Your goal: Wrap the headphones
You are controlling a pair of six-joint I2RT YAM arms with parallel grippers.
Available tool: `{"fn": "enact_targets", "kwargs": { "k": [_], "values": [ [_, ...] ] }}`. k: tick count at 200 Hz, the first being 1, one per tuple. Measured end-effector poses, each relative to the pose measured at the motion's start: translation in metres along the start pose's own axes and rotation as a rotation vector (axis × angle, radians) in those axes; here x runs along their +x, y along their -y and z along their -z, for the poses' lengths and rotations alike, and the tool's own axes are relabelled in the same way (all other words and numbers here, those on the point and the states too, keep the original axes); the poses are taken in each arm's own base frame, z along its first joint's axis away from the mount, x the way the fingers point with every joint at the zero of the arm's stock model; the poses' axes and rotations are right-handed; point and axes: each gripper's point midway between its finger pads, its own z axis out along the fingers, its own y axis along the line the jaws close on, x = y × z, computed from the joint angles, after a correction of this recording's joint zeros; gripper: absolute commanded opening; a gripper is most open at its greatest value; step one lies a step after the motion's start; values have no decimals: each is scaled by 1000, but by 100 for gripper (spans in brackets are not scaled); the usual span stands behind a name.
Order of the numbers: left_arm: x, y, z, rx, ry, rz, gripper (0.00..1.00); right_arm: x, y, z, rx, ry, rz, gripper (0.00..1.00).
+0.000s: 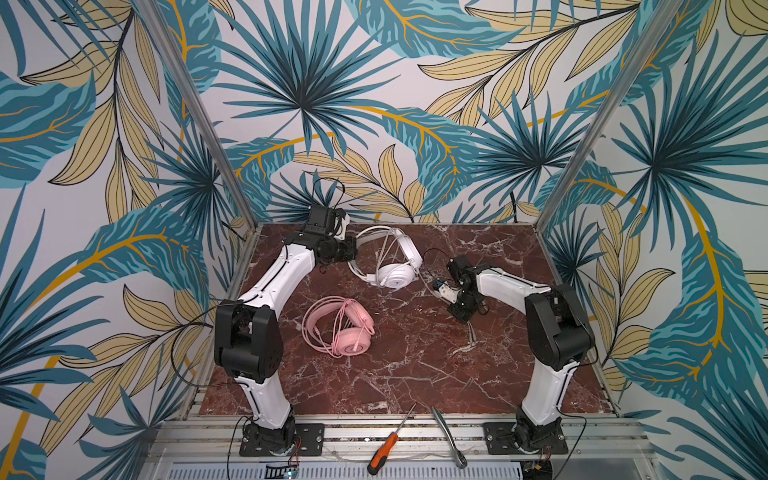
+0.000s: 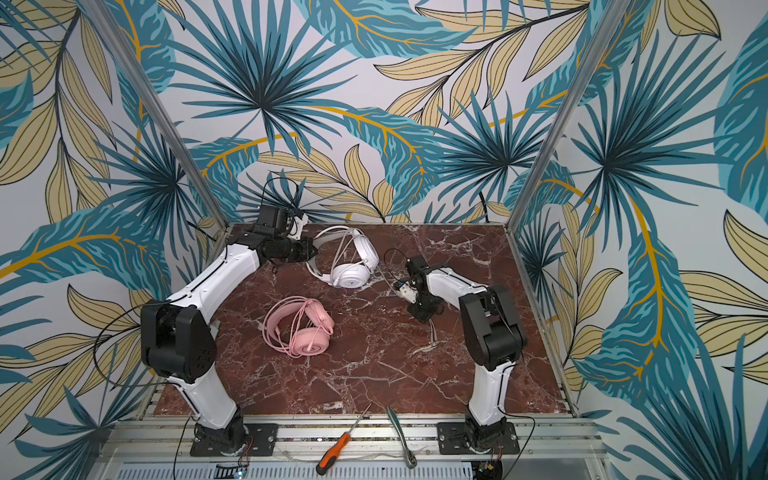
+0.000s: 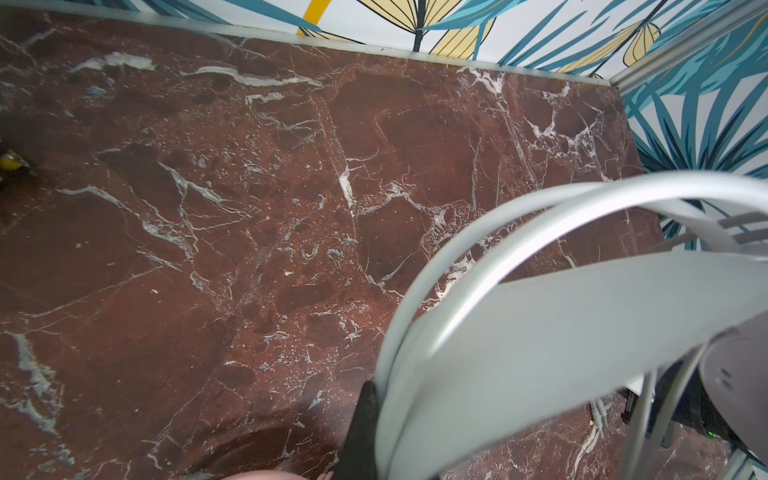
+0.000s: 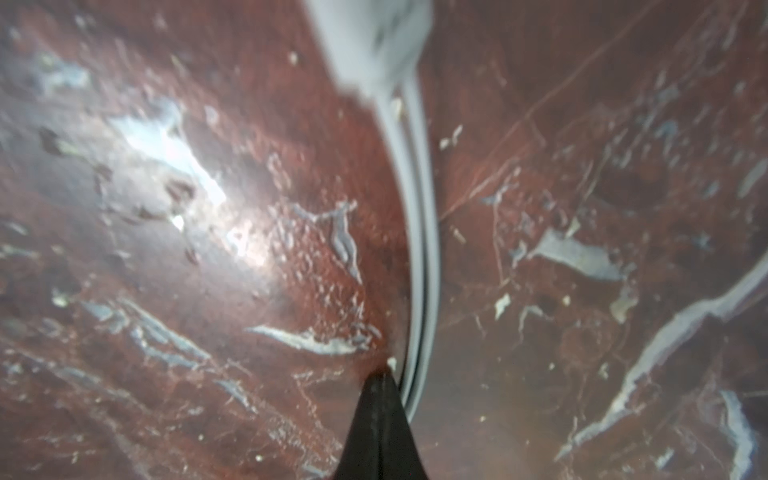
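Note:
The white headphones (image 1: 395,274) (image 2: 353,276) stand at the back of the red marble table, cable turns looped over the arch. My left gripper (image 1: 353,249) (image 2: 311,249) is shut on their headband (image 3: 540,324). One black finger (image 3: 363,424) presses against the band and the other is hidden behind it. My right gripper (image 1: 464,318) (image 2: 424,318) points down at the table, jaws shut (image 4: 382,376). The doubled white cable (image 4: 424,249) (image 1: 471,338) runs along the fingers' side and vanishes behind them. The pink headphones (image 1: 338,328) (image 2: 299,326) lie at centre left, cable wound round them.
An orange-handled screwdriver (image 1: 384,453) and a metal ratchet wrench (image 1: 449,436) lie on the aluminium rail at the front. Leaf-patterned walls with metal corner posts (image 1: 582,166) close in the table (image 1: 415,374) at the back and sides.

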Motion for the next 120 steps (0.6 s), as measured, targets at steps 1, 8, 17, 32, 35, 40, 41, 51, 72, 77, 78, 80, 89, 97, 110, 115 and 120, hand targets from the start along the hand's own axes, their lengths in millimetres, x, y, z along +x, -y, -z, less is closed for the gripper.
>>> {"fn": "enact_targets", "kwargs": {
  "k": [1,8,17,32,35,40,41,51,72,77,78,80,89,97,110,115,120],
  "values": [
    [0,0,0,-1,1,1,0,0,0,0,0,1,0,0],
    [-1,-1,0,-4,5,9,0,0,-1,0,4,8,1,0],
    [-2,-3,0,-9,9,18,0,1,-2,1,11,18,1,0],
    [-3,-5,1,-17,13,30,0,4,-4,1,13,28,-1,0],
    [-3,-5,1,-17,13,31,0,5,-4,1,13,28,-2,0],
    [-4,-5,1,-17,15,34,0,5,-5,1,13,29,-3,0],
    [-4,-5,1,-18,15,34,0,5,-5,1,13,29,-4,0],
    [-4,-5,1,-17,17,37,0,5,-5,1,13,29,-10,1],
    [-4,-5,1,-15,16,38,0,5,-5,1,9,31,-29,8],
    [-4,-5,1,-15,16,38,0,5,-6,1,8,32,-36,9],
    [-4,-5,1,-15,16,38,0,5,-6,2,8,33,-36,9],
    [-4,-5,1,-15,16,38,0,5,-6,2,6,33,-37,10],
    [-4,-5,1,-15,15,38,0,4,-7,2,0,37,-47,12],
    [-4,-5,0,-14,15,38,0,3,-8,2,-6,42,-54,15],
    [-2,-5,-1,-9,11,39,0,2,-9,3,-17,49,-67,22],
    [-1,-5,-2,-8,8,40,0,1,-10,4,-20,53,-71,25],
    [0,-6,-3,-7,5,40,0,1,-10,5,-21,57,-77,28]
  ]
}}
